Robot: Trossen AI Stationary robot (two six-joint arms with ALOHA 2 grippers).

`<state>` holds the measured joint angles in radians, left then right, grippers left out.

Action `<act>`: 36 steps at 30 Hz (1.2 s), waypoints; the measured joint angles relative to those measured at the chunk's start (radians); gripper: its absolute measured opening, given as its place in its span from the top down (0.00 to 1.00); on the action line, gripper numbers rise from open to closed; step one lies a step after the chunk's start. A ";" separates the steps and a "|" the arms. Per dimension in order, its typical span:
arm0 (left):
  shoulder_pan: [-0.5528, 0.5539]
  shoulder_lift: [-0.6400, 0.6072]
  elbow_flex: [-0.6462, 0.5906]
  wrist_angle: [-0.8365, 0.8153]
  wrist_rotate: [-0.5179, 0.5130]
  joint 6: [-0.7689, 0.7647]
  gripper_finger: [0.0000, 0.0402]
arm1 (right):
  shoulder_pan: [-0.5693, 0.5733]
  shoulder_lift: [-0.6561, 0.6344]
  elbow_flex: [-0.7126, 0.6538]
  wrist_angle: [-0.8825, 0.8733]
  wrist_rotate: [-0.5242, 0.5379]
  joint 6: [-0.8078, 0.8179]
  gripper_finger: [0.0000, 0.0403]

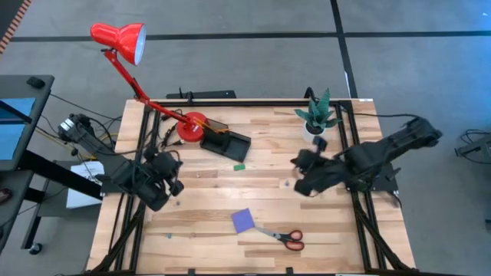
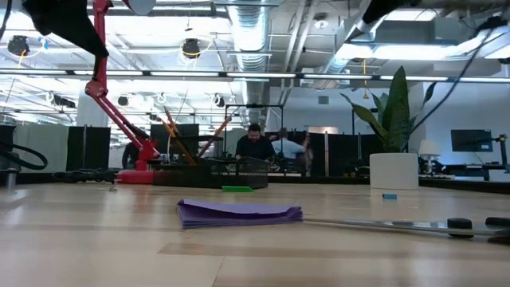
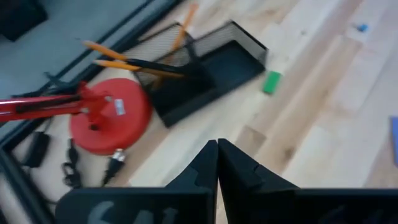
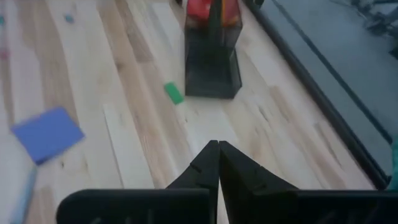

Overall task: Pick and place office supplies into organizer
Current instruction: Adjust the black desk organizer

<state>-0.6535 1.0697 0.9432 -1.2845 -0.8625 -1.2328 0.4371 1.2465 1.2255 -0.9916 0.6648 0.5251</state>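
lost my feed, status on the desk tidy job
Left gripper and right gripper shut, empty, over bare table. Organizer holds pencils; eraser, notepad, scissors still out. Nothing blocking.

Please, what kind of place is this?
Probably a robotics lab in an open-plan office: two robot arms work at a wooden table, exposed ceiling ducts run overhead, and a person sits among dark partitions behind.

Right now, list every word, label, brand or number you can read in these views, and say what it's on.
None can be read.
Red lamp base: a small pale sticker, too blurred to read.
Small blue tag on the table by the white plant pot: too small to read.
Organizer, purple notepad, scissors: no lettering visible.
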 joint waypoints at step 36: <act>0.008 -0.057 0.000 -0.010 -0.219 0.052 1.00 | -0.143 -0.325 -0.764 0.869 -0.041 -0.291 0.90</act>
<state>-0.6453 1.0122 0.9436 -1.2941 -1.0813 -1.1813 0.2945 0.9217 0.4618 -0.1231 0.6234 0.2345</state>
